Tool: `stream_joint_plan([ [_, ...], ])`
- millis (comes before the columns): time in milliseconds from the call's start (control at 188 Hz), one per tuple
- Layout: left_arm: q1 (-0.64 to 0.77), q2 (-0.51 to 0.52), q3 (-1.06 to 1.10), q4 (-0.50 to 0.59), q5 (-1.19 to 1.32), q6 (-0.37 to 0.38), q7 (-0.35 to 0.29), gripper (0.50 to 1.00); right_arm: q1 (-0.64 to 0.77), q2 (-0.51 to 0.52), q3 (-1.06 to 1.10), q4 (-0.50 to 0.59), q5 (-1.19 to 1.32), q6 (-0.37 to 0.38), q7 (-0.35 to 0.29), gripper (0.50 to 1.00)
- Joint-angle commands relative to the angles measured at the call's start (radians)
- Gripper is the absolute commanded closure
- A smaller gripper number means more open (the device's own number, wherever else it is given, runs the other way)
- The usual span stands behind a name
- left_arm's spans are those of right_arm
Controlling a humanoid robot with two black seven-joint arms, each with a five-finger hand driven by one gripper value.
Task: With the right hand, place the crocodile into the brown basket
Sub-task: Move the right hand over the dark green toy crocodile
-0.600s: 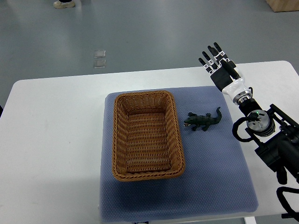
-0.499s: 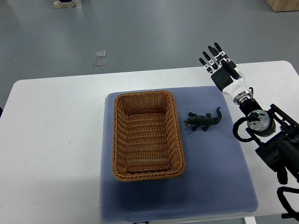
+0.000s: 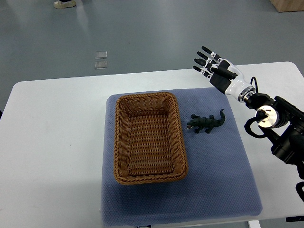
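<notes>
A dark green toy crocodile (image 3: 206, 123) lies on the blue mat (image 3: 223, 166), just right of the brown wicker basket (image 3: 148, 137), head toward the basket and tail up to the right. The basket is empty. My right hand (image 3: 209, 65) hovers above the table's far edge, up and slightly right of the crocodile, fingers spread and holding nothing. Its arm (image 3: 275, 123) enters from the right edge. The left arm is out of sight.
The mat lies on a white table (image 3: 52, 142). Grey floor lies beyond the far edge, with a small pale patch (image 3: 101, 60) on it. A shoe (image 3: 64, 4) shows at the top left and a wooden box corner (image 3: 288, 4) at the top right.
My right hand has swung left and a little farther away, its fingers now pointing more to the upper left. The crocodile and basket have not moved.
</notes>
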Motion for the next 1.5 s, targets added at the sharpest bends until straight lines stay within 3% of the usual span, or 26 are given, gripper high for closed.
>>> stream_joint_plan([
  [0, 0.0, 0.0, 0.0, -0.001, 0.0, 0.0, 0.0, 0.5, 0.084, -0.063, -0.085, 0.0, -0.103, 0.027, -0.035, 0.572],
  [101, -0.002, 0.0, 0.002, -0.004, 0.0, 0.0, 0.0, 0.5, 0.191, -0.123, -0.208, 0.019, -0.246, 0.062, -0.081, 0.572],
  [260, -0.003, 0.0, 0.002, -0.01, 0.0, -0.001, 0.0, 0.5, 0.375, -0.264, -0.466, 0.186, -0.42, 0.104, -0.21, 0.572],
  [366, -0.003, 0.0, 0.003, -0.012, 0.001, -0.001, 0.0, 0.5, 0.504, -0.312, -0.664, 0.255, -0.485, 0.171, -0.244, 0.572],
  [499, -0.003, 0.0, 0.003, -0.01, 0.0, -0.001, 0.0, 0.5, 0.572, -0.349, -0.777, 0.313, -0.532, 0.185, -0.259, 0.572],
  [504, -0.003, 0.0, 0.003, -0.01, 0.0, -0.001, 0.0, 0.5, 0.607, -0.372, -0.826, 0.362, -0.566, 0.187, -0.261, 0.572],
  [557, -0.003, 0.0, 0.003, -0.01, 0.0, -0.001, 0.0, 0.5, 0.625, -0.386, -0.851, 0.414, -0.586, 0.187, -0.264, 0.572],
  [701, -0.003, 0.0, 0.003, -0.012, 0.0, -0.003, 0.0, 0.5, 0.622, -0.383, -0.862, 0.47, -0.598, 0.15, -0.304, 0.576],
  [982, -0.003, 0.0, 0.003, -0.004, 0.0, -0.001, 0.0, 0.5, 0.555, -0.38, -0.869, 0.477, -0.664, 0.03, -0.302, 0.601],
  [1497, -0.003, 0.0, 0.003, -0.002, 0.0, -0.001, 0.002, 0.5, 0.45, -0.369, -0.868, 0.474, -0.756, -0.036, -0.302, 0.615],
])
